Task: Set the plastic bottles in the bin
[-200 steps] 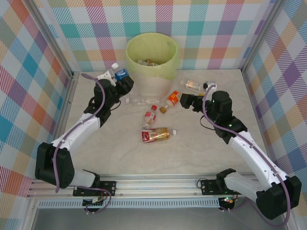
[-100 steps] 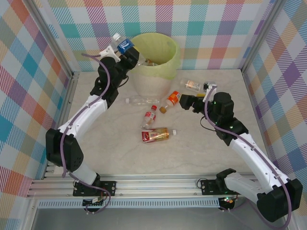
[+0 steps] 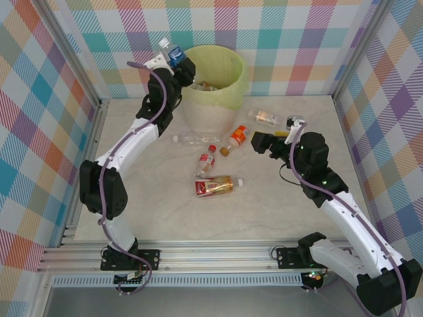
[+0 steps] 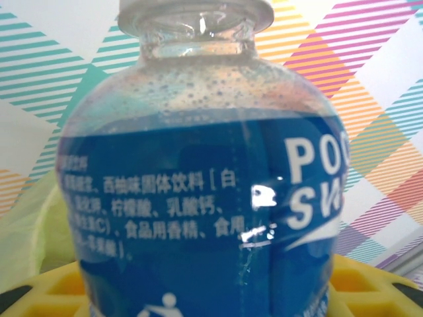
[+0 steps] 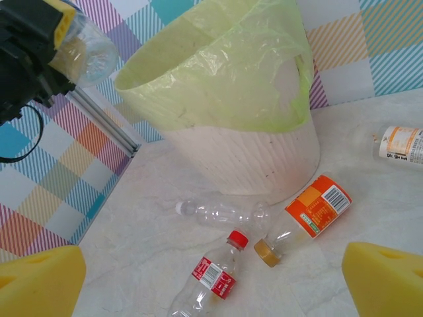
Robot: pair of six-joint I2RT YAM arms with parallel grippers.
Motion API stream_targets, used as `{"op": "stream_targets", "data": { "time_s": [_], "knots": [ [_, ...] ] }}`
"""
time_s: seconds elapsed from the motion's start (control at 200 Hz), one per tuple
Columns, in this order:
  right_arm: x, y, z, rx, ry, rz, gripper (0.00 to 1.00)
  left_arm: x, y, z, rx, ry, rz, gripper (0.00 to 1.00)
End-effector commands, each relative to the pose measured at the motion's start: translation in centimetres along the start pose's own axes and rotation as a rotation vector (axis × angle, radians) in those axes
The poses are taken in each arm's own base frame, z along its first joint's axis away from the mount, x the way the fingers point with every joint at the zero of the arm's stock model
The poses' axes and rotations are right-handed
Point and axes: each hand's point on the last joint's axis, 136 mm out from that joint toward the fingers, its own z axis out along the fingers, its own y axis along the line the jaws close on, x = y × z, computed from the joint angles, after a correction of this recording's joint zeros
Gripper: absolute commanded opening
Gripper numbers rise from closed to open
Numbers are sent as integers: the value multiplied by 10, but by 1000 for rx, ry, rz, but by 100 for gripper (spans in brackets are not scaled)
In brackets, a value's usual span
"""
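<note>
Blue-labelled bottle (image 3: 172, 52) near bin (image 3: 242, 70) rim

Lifted the blue-labelled bottle (image 3: 171, 51) in the left hand (image 3: 178, 63) higher near the bin's left rim. Swung the left arm up steeply, elbow drawn in toward the bin. Nudged the right hand (image 3: 256, 140) a touch rightward, slightly farther from the orange-labelled bottle (image 3: 238, 136).
</note>
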Motion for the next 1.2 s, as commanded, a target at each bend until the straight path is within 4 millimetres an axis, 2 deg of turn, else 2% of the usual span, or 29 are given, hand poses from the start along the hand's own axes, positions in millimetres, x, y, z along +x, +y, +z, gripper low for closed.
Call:
{"op": "stream_targets", "data": {
  "time_s": [0.0,0.1,0.22,0.3,0.415,0.575,0.59,0.74,0.97,1.095,1.195],
  "knots": [
    [-1,0,-2,3,-12,24,100,8,-8,17,-4,35,69,48],
    [-2,0,-2,2,-10,28,100,17,-2,27,-17,54,70,48],
    [-2,-2,-2,14,-9,26,100,23,0,37,-33,65,55,54],
    [-1,-3,-3,20,-7,21,100,29,-2,45,-52,123,59,63],
    [-2,-4,-3,30,-9,15,100,37,-3,49,-88,187,69,85],
    [1,-8,0,44,-2,15,100,35,-10,47,-103,223,83,93],
    [1,-8,0,44,-2,15,100,39,-7,45,-116,245,89,94],
    [4,-10,4,51,10,18,100,36,-20,38,-105,291,110,100],
    [12,-17,13,71,34,5,100,29,-47,18,-30,353,148,100],
    [19,-23,21,91,59,-7,100,34,-63,2,51,423,110,100],
    [23,-45,24,197,55,-8,100,35,-66,-12,67,454,89,100]
  ]
}}
